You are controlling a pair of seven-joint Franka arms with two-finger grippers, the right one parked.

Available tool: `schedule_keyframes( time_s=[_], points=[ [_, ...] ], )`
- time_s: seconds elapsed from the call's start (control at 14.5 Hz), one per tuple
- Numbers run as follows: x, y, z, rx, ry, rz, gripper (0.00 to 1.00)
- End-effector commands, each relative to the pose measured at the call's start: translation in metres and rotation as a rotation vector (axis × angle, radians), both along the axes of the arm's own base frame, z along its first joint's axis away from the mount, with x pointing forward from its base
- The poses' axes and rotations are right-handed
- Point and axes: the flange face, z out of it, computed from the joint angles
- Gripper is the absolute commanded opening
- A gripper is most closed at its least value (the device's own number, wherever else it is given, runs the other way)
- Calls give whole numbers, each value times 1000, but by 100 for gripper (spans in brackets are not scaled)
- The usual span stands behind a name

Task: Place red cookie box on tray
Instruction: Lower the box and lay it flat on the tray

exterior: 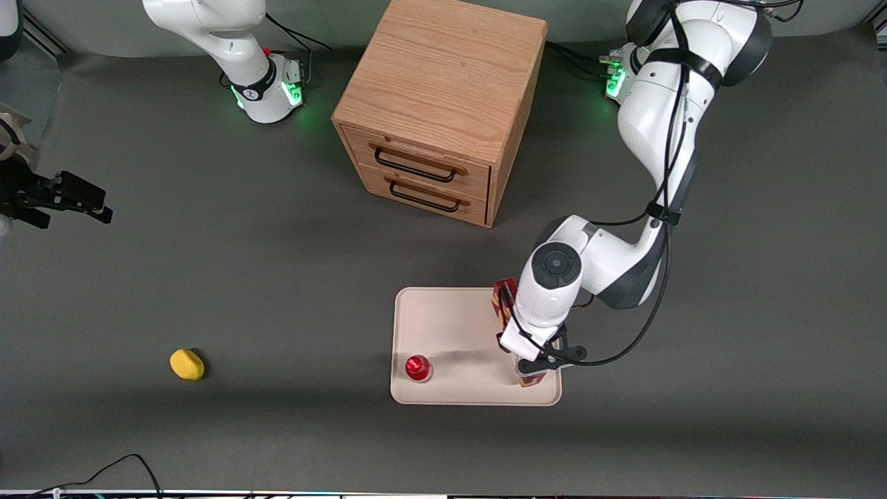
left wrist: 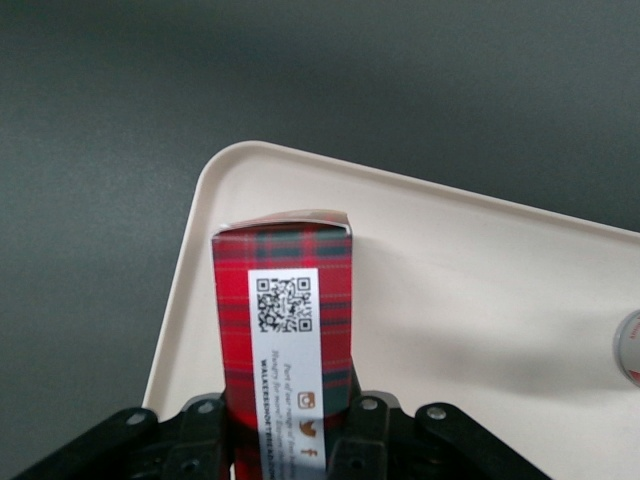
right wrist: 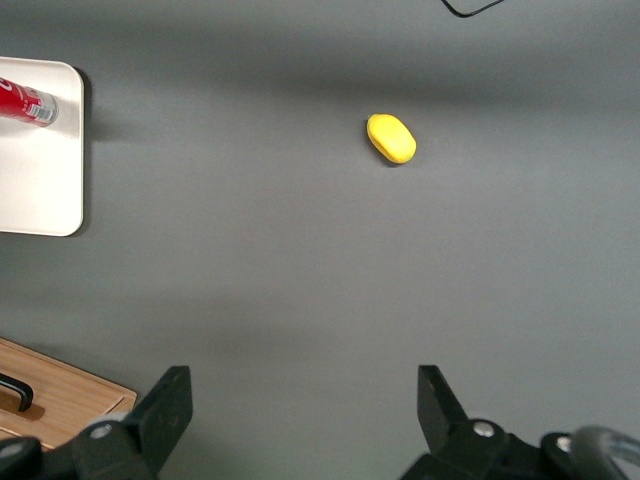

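Gripping the red cookie box (left wrist: 284,350) between its jaws, the left arm's gripper (exterior: 539,360) hung over the tray (exterior: 443,319), at the edge toward the working arm's end of the table. The box ran lengthwise out from the jaws, its free end reaching over the tray's floor near a rounded corner; whether its underside already touched the tray could not be told. By my reading the carry was essentially done, and what was left was to set the box down, let go and lift clear. A small red-capped bottle (exterior: 418,367) stood on the tray, well apart from the jaws. On the box, a white label showed a QR code, small social-media icons and fine print that looked like a web address beginning "WALKERS", the rest unreadable.
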Motion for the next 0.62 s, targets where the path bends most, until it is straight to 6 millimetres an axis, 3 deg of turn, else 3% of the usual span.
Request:
schedule_keyframes(
  time_s=[0.0,0.28,0.48,0.55],
  points=[
    [-8,3,-6,14,-19,-33,0],
    [-7,9,-25,5,-34,-31,1],
    [-5,13,-32,12,-42,-35,8],
    [-5,14,-35,18,-43,-41,16]
  ],
)
